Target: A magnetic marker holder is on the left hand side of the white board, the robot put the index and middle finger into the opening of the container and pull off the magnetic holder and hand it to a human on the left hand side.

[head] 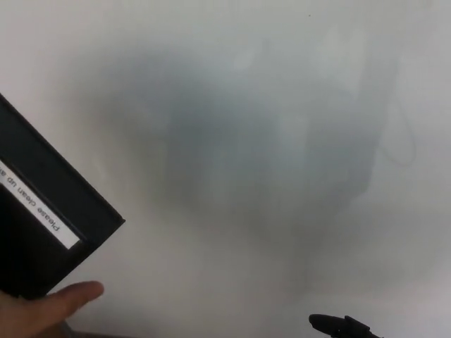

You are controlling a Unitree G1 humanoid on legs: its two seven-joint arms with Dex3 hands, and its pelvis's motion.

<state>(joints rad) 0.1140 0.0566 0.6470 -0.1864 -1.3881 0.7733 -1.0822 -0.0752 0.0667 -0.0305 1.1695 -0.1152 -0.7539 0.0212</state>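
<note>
The marker holder looks matt black plastic with a white paper label; the whiteboard is smooth.

one marker holder, one whiteboard, one person's thumb

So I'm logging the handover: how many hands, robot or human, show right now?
2. A person's hand at the bottom left, under the black marker holder; part of the robot's right hand at the bottom edge. The robot's left hand isn't visible.

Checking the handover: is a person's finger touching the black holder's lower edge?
Yes, a person's finger presses against the bottom edge of the black magnetic holder.
</note>
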